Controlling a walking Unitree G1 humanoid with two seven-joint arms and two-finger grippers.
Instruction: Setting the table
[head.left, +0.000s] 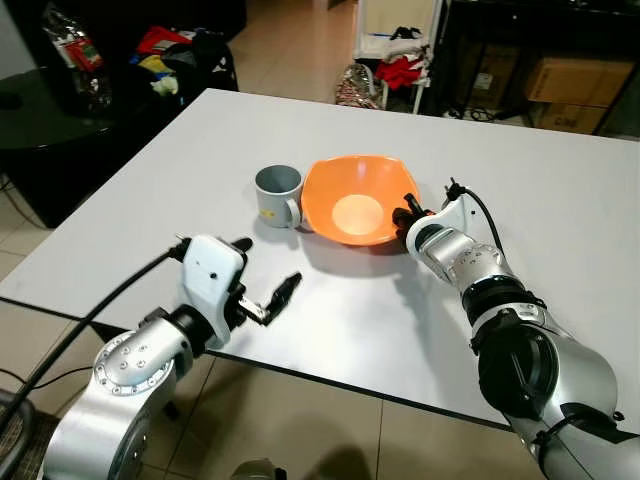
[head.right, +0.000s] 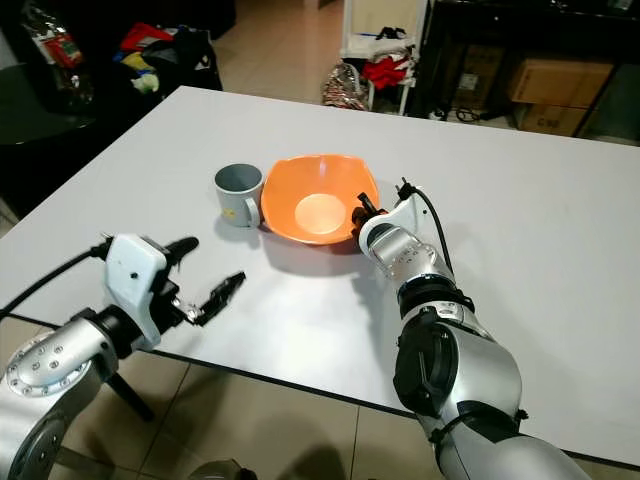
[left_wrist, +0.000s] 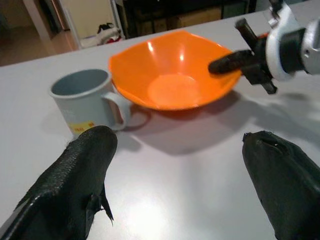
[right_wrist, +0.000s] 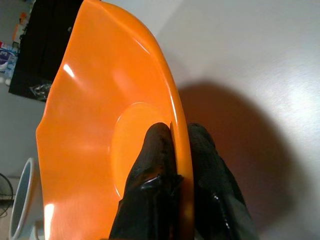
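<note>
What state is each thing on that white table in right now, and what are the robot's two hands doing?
Orange bowl: empty, upright, its rim pinched by the right hand, beside the mug.
Grey mug: upright, looks empty, handle toward the bowl.
Right hand: shut on the bowl's rim, one finger inside, one outside.
Left hand: open, holding nothing, over the table's near edge.
White table: holds the bowl and mug.

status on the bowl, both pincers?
Right pincer shut on orange bowl rim, one finger inside, one outside. Left pincer open, hovering over table, empty. Grey mug sits right against the bowl's left side.
</note>
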